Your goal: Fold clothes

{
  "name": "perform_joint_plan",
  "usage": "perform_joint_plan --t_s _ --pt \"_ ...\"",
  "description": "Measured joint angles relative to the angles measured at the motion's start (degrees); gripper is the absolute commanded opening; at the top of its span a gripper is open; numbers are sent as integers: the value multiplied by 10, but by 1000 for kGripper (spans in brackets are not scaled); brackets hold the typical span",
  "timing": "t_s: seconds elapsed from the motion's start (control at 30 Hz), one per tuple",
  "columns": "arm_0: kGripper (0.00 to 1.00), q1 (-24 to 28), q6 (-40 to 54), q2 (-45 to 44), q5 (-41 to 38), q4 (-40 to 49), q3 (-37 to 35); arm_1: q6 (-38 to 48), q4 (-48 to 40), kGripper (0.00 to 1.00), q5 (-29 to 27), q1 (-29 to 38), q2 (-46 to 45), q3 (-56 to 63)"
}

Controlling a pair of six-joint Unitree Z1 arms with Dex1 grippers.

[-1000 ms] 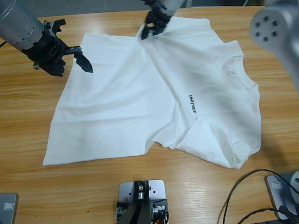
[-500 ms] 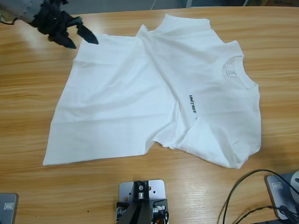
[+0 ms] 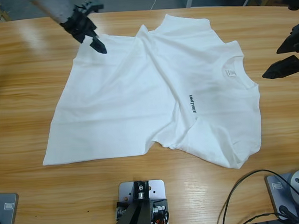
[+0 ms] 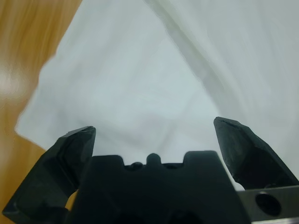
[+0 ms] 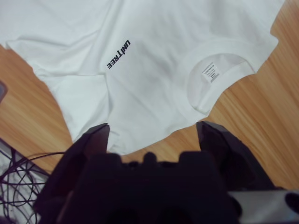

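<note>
Lying rumpled on the table (image 3: 20,98), the T-shirt (image 3: 139,97) awaits folding — both grippers, left (image 3: 89,37) and right (image 3: 286,54), hover with jaws spread, seemingly ready to grasp.

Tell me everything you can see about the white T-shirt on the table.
The T-shirt is plain white, cotton-looking, with short sleeves, a round collar holding a neck label, and dark UNITREE lettering. It lies rumpled and partly folded over itself on the wooden table. Neither open gripper touches it.
</note>
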Motion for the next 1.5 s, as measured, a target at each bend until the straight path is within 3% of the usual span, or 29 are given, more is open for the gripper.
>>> perform_joint_plan --t_s 0.17,0.33,0.6,0.87,1.07,1.2,1.3,1.4,1.5 --pt "1000 -6 67 40 39 26 -61 2 -20 752 4 0 -1 7" --pt "1000 -3 39 90 53 87 -115 2 -27 752 4 0 -1 7" --pt "1000 6 7 114 79 113 -138 2 -36 752 4 0 11 5" --pt "1000 79 -95 129 132 148 -178 8 -38 752 4 0 13 -3" --pt "1000 109 -106 134 139 169 -192 20 -41 752 4 0 15 -3" --pt "1000 110 -107 133 125 212 -192 37 -34 751 2 0 18 -4" --pt "1000 107 -117 110 69 244 -170 66 -20 684 7 3 17 -3" --pt "1000 93 -120 46 4 251 -121 91 -23 678 35 47 7 25" --pt "1000 73 -113 -46 -29 220 -24 133 -64 667 61 108 -10 91"
